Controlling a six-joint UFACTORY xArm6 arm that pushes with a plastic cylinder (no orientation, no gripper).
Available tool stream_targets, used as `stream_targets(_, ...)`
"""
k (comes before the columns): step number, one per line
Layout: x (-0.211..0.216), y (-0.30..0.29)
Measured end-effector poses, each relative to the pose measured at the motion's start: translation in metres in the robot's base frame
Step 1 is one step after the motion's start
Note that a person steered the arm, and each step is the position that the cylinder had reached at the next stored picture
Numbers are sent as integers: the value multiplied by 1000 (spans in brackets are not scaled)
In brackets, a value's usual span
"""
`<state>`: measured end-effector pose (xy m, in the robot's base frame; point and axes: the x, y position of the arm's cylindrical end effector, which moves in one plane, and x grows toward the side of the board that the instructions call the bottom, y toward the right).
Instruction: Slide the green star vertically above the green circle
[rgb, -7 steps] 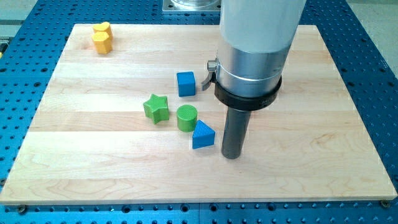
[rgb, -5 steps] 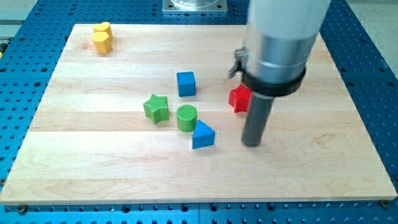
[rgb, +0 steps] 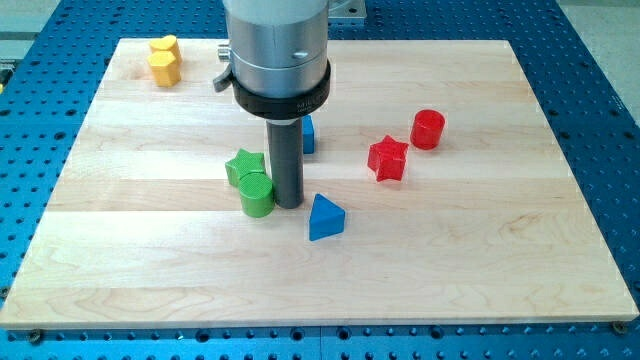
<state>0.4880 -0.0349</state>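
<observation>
The green star (rgb: 241, 166) lies left of the board's middle. The green circle (rgb: 256, 193) sits just below and to the right of it, touching it and overlapping its lower edge in the view. My tip (rgb: 289, 205) rests on the board right against the green circle's right side. The rod hides part of the blue cube (rgb: 308, 134) behind it.
A blue triangle (rgb: 325, 217) lies just below and right of my tip. A red star (rgb: 388, 159) and a red cylinder (rgb: 428, 129) sit to the right. A yellow block (rgb: 164, 59) is at the top left of the wooden board (rgb: 500, 250).
My tip swung from the right of the blue triangle leftward to the green circle's right side. The green circle slid left against the green star, which shifted slightly left.
</observation>
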Motion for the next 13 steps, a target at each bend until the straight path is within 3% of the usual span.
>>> stream_targets(3, -2, -64)
stream_targets(5, -13, -47)
stream_targets(8, -79, -84)
stream_targets(9, -70, -129)
stream_targets(10, -12, -171)
stream_targets(11, 38, -173)
stream_targets(13, 61, -95)
